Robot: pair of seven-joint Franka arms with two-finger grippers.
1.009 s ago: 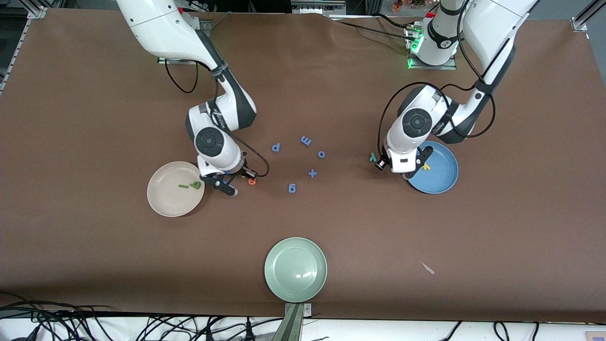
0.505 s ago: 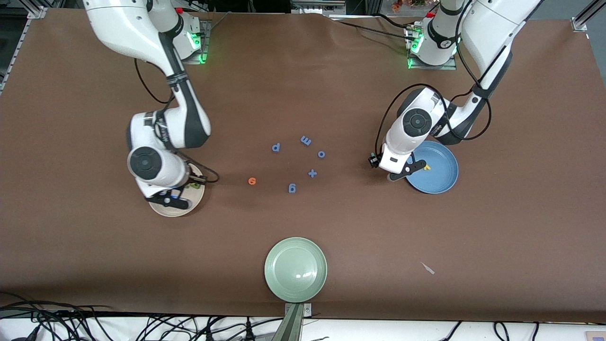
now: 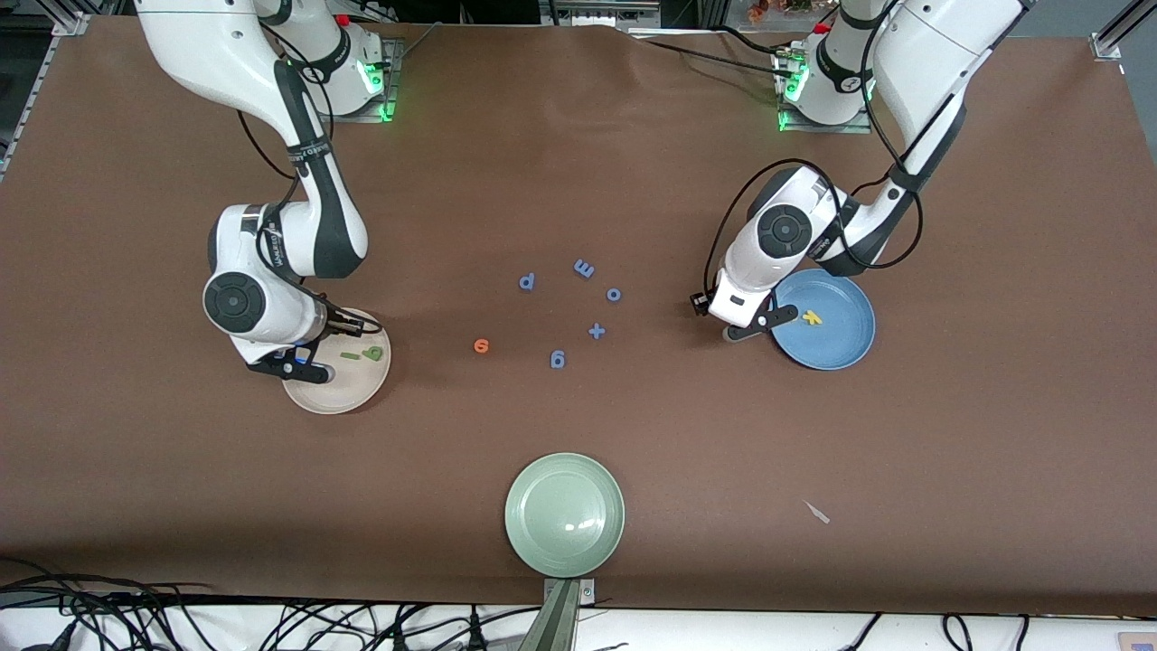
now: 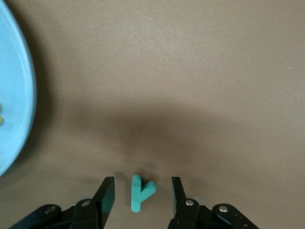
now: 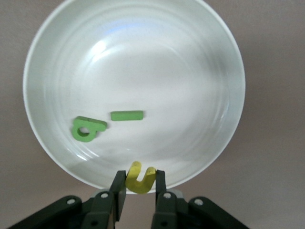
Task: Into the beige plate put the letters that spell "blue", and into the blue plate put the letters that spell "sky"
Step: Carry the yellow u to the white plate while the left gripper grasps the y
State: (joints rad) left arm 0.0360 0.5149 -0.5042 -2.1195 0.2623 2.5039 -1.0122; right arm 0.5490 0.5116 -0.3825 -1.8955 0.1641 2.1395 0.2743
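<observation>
The right tool [image 5: 139, 188] hangs over the rim of the beige plate [image 3: 312, 398] at the right arm's end of the worktop [image 3: 578, 136], its fingers pinching the yellow u [image 5: 140, 178], which sits upright between them above the plate's edge. Inside that plate lie the green b [image 3: 371, 353] and the green l [image 3: 350, 355], side by side and just apart. The orange e [image 3: 481, 345] lies on the bare worktop between the beige plate and the group of blue pieces: a blue p [image 3: 527, 282], a blue m [image 3: 584, 268], a blue o [image 3: 614, 295], a blue plus sign [image 3: 596, 331] and a blue g [image 3: 558, 360]. The left tool [image 4: 141, 193] is low over the worktop just beside the blue plate [image 3: 845, 348], on the side toward the blue pieces; its fingers stand spread with the teal y [image 4: 140, 192] lying flat between them, touching neither. In the blue plate rests the yellow k [image 3: 812, 317]; whether the yellow s is there too cannot be told. A pale green plate [image 3: 565, 514] sits nearest the front camera, and a small grey scrap [image 3: 818, 513] lies toward the left arm's end.
</observation>
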